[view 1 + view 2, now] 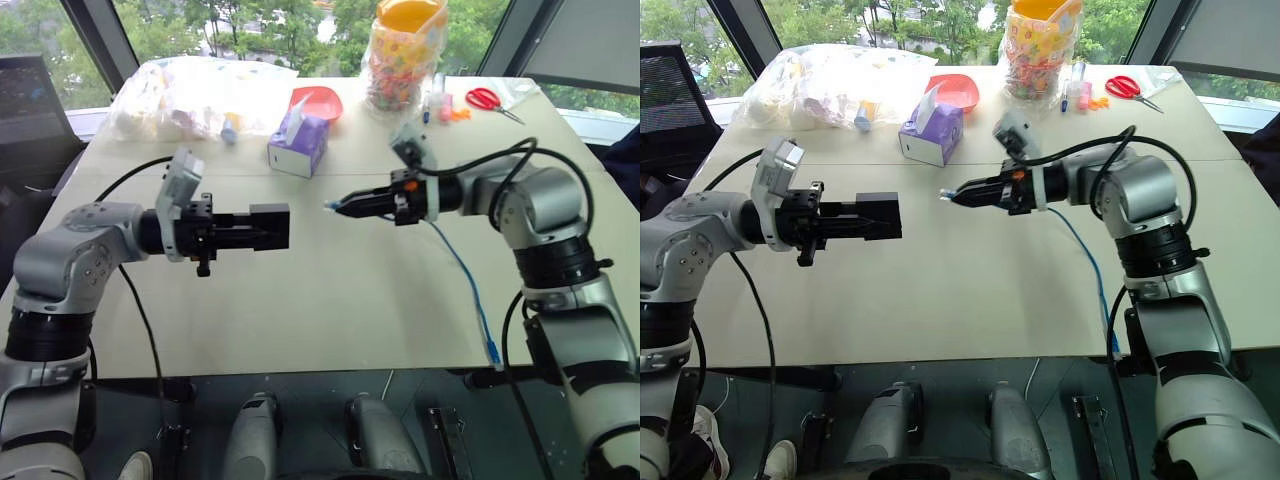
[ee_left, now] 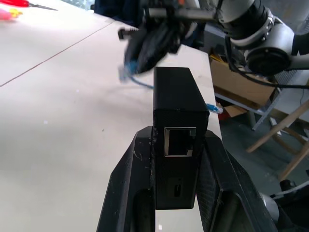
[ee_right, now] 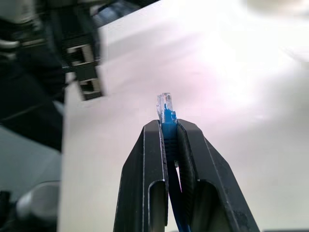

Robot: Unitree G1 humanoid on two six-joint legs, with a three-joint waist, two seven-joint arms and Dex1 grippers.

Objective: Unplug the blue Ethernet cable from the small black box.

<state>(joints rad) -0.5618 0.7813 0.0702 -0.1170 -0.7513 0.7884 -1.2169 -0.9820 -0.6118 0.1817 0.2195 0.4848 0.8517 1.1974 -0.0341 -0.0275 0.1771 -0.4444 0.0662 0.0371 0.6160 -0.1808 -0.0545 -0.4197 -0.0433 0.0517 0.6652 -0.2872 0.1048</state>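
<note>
Holding the small black box (image 1: 268, 226) level above the middle of the worktop (image 1: 300, 320), the left gripper (image 1: 262, 227) has its jaws pinching the box by its sides, the empty socket turned toward the other arm. Facing it across a clear gap, the right gripper (image 1: 340, 206) has its jaws pressed on the blue Ethernet cable (image 1: 462, 276) just behind the clear plug, which pokes out past the tips. The cord runs back under that arm and trails over the worktop's near edge toward its right corner, the far plug hanging there.

To my eye the plug is out, so the task looks done bar setting things down. The risks now are small ones. The trailing cord hangs over the edge, and a wide swing of the right arm could snag it there or drag it sideways. The purple tissue box (image 1: 298, 143) sits well apart toward the far edge, so I doubt it gets hit. A loose release could send the box tumbling onto the worktop.
</note>
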